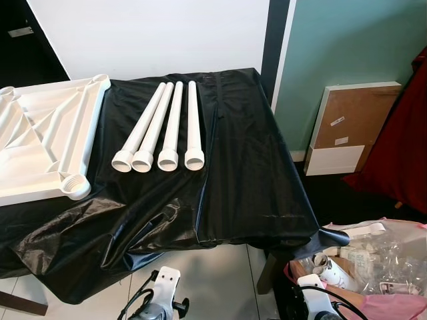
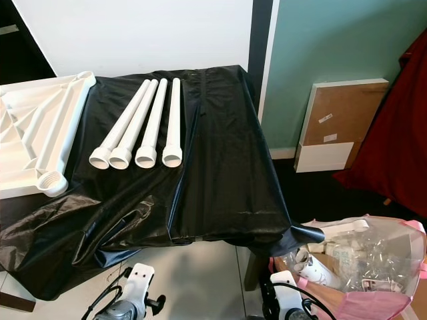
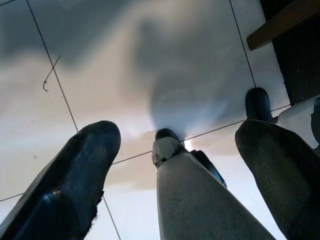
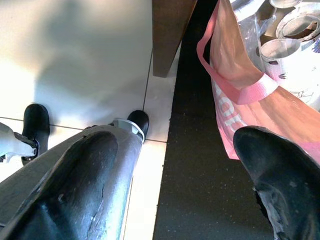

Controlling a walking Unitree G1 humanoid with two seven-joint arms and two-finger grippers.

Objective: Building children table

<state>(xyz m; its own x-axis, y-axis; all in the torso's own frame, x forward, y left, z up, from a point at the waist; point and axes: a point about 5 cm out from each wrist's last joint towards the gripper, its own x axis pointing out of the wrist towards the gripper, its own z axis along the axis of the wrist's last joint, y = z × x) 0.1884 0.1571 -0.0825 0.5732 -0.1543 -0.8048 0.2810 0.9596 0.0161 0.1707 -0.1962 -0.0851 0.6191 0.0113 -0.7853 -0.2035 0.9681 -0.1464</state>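
Four white table legs (image 1: pixel 167 127) lie side by side on the black-draped desk (image 1: pixel 247 167), right of the upturned tabletop (image 1: pixel 47 140), partly cut off. Left gripper (image 3: pixel 175 165) and right gripper (image 4: pixel 190 165) hang spread apart above the floor (image 3: pixel 125 75).

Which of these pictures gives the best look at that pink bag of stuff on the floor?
The right eye view: the pink bag shows nearly whole beside the table, clear plastic packing inside. The left eye view cuts off more of it at the edge. The right wrist view shows its pink handle and side up close, past the open right tool.
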